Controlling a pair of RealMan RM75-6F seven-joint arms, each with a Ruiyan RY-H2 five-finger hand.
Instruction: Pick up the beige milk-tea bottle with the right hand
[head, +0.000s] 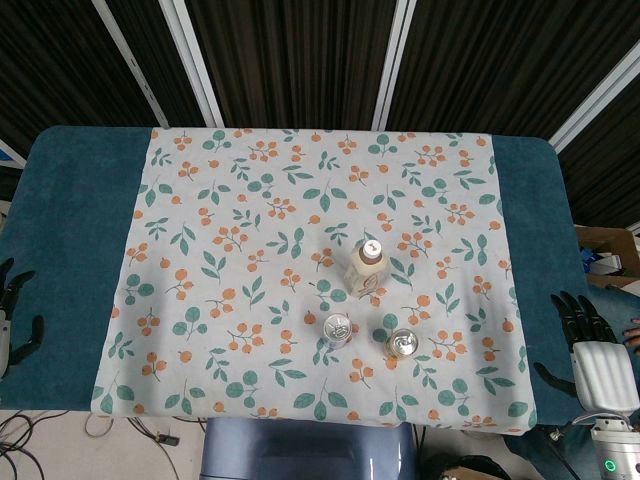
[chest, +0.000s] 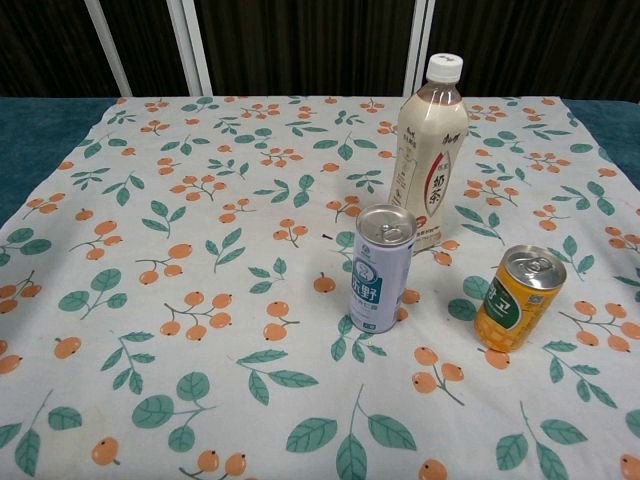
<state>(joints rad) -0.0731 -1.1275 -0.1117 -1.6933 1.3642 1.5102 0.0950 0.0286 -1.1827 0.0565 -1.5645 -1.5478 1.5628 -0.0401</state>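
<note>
The beige milk-tea bottle (head: 366, 269) (chest: 431, 150) stands upright with a white cap, right of the cloth's middle. My right hand (head: 588, 338) rests at the table's right edge, well to the right of the bottle, fingers spread and holding nothing. My left hand (head: 12, 315) shows only partly at the far left edge, fingers apart and empty. Neither hand appears in the chest view.
A tall blue-and-white can (head: 337, 329) (chest: 380, 268) stands just in front of the bottle. A short yellow-and-green can (head: 402, 343) (chest: 519, 297) stands to its right. A floral cloth (head: 230, 260) covers the teal table (head: 70, 230).
</note>
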